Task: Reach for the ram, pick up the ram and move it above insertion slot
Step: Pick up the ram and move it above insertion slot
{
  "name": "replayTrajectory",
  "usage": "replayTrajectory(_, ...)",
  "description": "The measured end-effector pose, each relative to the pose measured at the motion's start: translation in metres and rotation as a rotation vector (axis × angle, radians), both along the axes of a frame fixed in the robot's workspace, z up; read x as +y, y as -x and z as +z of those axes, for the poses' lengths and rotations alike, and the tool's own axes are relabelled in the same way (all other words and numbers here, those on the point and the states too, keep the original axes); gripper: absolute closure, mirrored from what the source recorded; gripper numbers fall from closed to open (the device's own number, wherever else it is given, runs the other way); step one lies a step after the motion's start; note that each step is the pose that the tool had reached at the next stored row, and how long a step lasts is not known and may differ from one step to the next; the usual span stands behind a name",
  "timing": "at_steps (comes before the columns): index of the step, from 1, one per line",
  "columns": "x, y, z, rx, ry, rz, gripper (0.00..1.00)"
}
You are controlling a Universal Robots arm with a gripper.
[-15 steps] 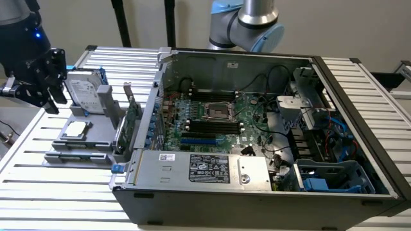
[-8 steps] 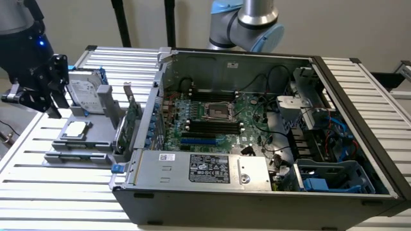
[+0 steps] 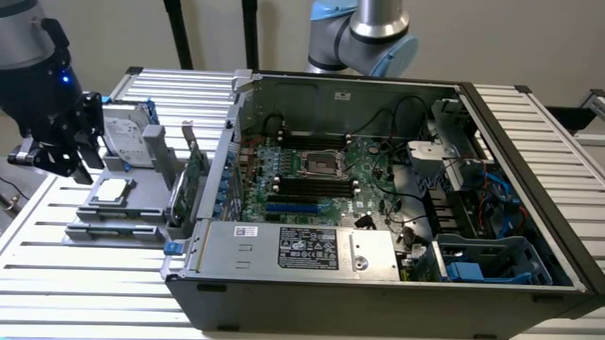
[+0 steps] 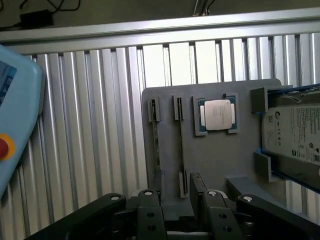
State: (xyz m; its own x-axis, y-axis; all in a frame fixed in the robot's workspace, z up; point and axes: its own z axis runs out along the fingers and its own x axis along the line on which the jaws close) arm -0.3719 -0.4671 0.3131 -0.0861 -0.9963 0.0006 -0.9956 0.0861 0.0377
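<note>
The gripper (image 4: pixel 174 196) hangs part open and empty over the grey tray (image 4: pixel 215 165); the ram (image 4: pixel 180 145) stands on edge there. I would centre the jaws across it, clear of the neighbouring stick (image 4: pixel 156 150), before closing.

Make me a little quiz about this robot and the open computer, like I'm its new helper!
1. True or false: the gripper is holding the ram.
2. Which thing lies flat on the grey tray, between the ram holders and the hard drive? A) a fan B) the silver processor chip C) a screwdriver
3. Fill in: in the exterior view, the grey tray stands on that view's ____ of the computer case.

Key
1. False: the gripper is open and holds nothing.
2. B
3. left
</note>
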Motion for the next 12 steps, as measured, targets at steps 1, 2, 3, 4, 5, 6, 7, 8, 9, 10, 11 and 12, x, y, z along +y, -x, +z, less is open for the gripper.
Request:
replayTrajectory(1, -0.001, 0.0, -0.0019, 0.0, 0.0, 0.0, 0.64)
replayTrajectory(2, -0.0018, 0.0, -0.0036, -0.0001, -0.0001, 0.0, 0.64)
replayTrajectory(3, -0.0026, 0.0, -0.0055, -0.0001, -0.0001, 0.0, 0.64)
replayTrajectory(4, -0.0035, 0.0, -0.0073, -0.0001, -0.0001, 0.0, 0.64)
replayTrajectory(5, -0.0043, 0.0, -0.0092, -0.0001, 0.0, 0.0, 0.64)
replayTrajectory(6, -0.005, 0.0, -0.011, 0.0, 0.0, 0.001, 0.64)
replayTrajectory(7, -0.0055, 0.0, -0.0127, 0.0001, 0.0, 0.001, 0.64)
replayTrajectory(8, -0.006, 0.0, -0.0146, 0.0001, 0.0, 0.001, 0.64)
replayTrajectory(9, -0.0063, 0.0, -0.0165, 0.0, -0.0001, 0.001, 0.64)
replayTrajectory(10, -0.0066, 0.0, -0.0183, 0.0, -0.0001, 0.001, 0.64)
replayTrajectory(11, -0.007, 0.0, -0.02, 0.0, -0.0001, 0.002, 0.64)
replayTrajectory(12, -0.0075, 0.0, -0.0218, 0.0, -0.0001, 0.002, 0.64)
